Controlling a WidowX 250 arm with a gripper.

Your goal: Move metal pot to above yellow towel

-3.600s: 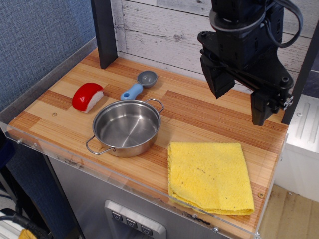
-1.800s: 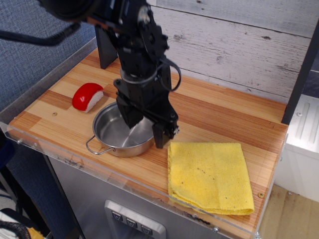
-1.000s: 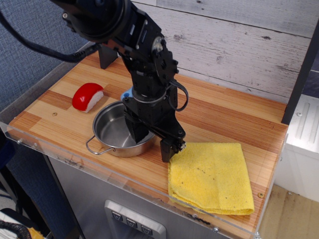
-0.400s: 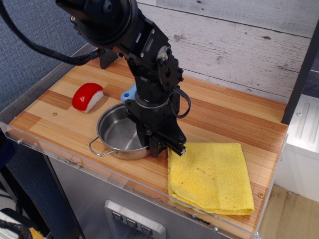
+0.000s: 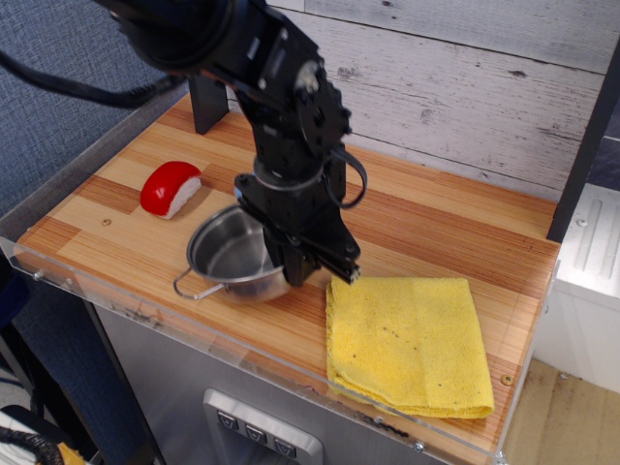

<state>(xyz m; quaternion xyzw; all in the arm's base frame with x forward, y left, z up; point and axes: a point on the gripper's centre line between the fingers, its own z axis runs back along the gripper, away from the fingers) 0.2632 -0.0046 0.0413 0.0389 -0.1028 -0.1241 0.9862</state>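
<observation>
Gripper (image 5: 305, 263) fingers are clamped on the right rim of the metal pot (image 5: 232, 257), one inside and one outside the wall, which gives a firm hold for carrying. That side looks slightly raised, so the pot tilts, its left part low by the surface (image 5: 436, 223). It sits just left of the yellow towel (image 5: 407, 341), not above it. A red object (image 5: 170, 188) lies apart, behind-left.

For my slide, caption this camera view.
Gripper clamps the pot's right rim, tilting it beside the towel.
</observation>
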